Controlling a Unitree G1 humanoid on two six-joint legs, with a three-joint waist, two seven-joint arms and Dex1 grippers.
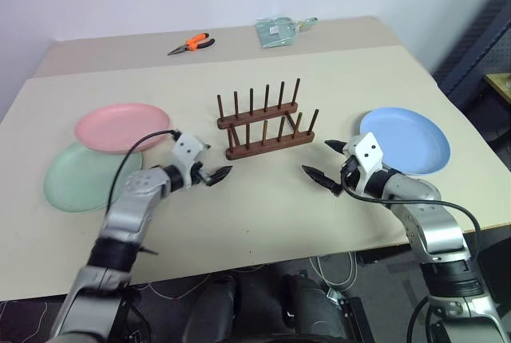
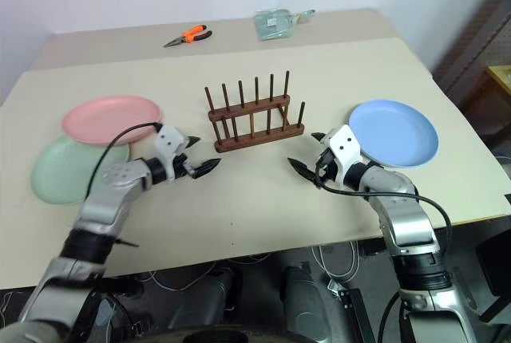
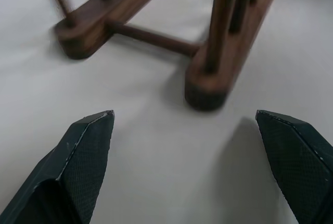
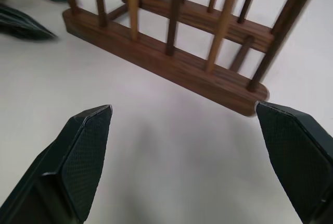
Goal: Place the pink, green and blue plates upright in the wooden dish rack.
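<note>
The wooden dish rack (image 1: 265, 124) stood empty near the middle of the beige table (image 1: 263, 223), its two rows of dark pegs upright. To the robot's left lay the pink plate (image 1: 122, 126), flat, its near edge overlapping the green plate (image 1: 84, 177) — both well apart from the rack. The blue plate (image 1: 405, 140) lay flat on the robot's right, close to the table's right edge.

The left gripper (image 1: 214, 170) hovered low over the table just short of the rack's left end, its fingers spread wide and holding nothing; the left wrist view showed the rack's near rail ends right ahead of the tips. The right gripper (image 1: 326, 163) was between the rack and the blue plate, its two black fingers likewise spread apart and empty, pointing toward the rack's right end.

At the far side of the table lay orange-handled pliers (image 1: 192, 43) and — a little to their right — a clear plastic packet (image 1: 279, 30).
</note>
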